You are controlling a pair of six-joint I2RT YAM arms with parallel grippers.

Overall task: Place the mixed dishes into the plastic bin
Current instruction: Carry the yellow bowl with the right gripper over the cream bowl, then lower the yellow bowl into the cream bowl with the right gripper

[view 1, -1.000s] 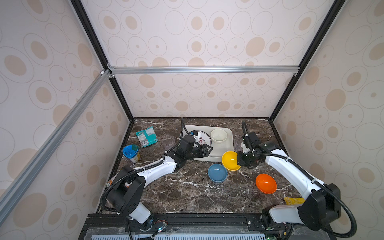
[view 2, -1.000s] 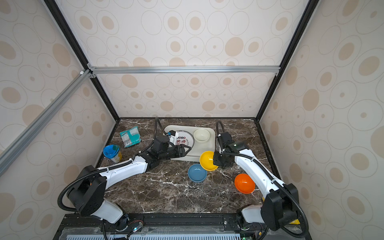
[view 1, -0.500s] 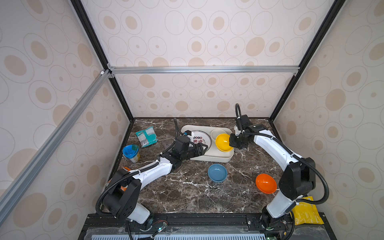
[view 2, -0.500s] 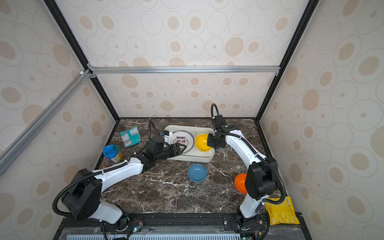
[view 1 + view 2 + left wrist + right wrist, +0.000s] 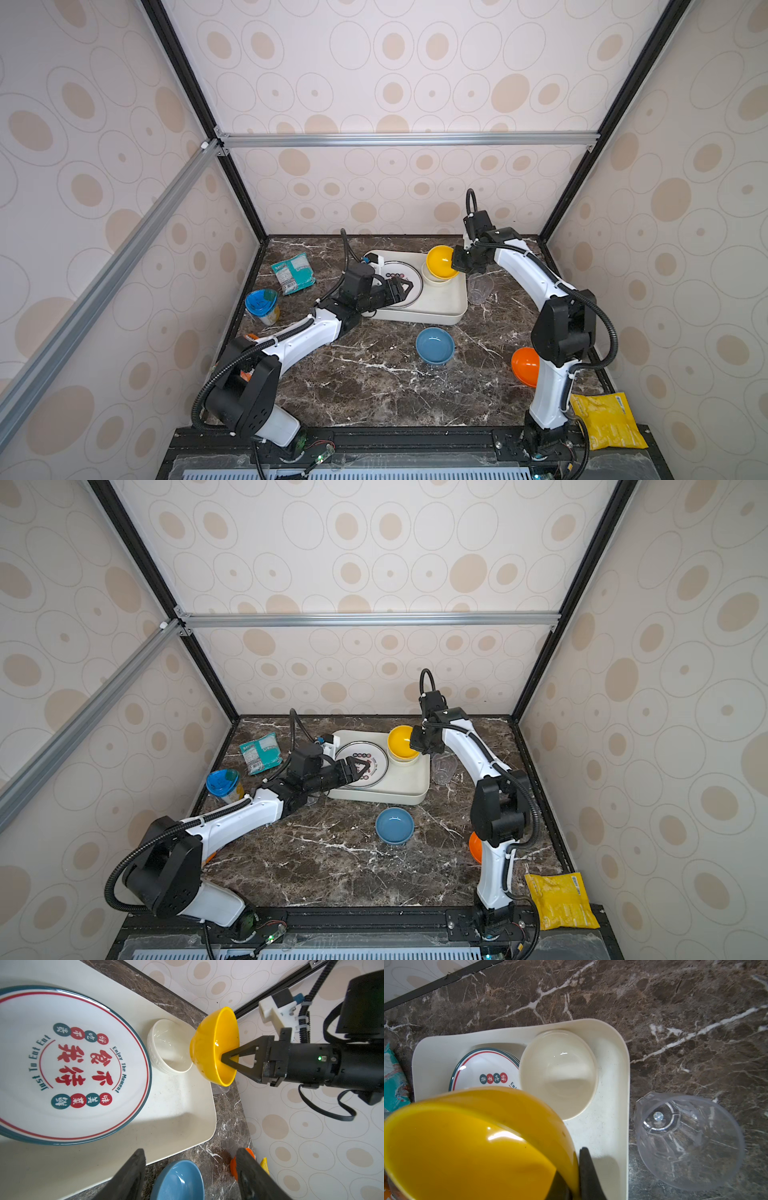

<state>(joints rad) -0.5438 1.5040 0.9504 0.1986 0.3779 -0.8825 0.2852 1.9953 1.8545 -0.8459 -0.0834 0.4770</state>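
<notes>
Marble tabletop (image 5: 365,386): right hand (image 5: 225,1059) pinches yellow bowl (image 5: 440,261) rim over plastic bin (image 5: 415,318).

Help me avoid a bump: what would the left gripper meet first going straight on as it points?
Probably the cream bowl past the plate; height is unclear, so possibly the yellow bowl held above it.

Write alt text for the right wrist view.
The right gripper pinches the rim of a tilted yellow bowl over a shallow white plastic bin holding a cream bowl and a printed white plate. A clear plastic cup sits beside the bin.
</notes>
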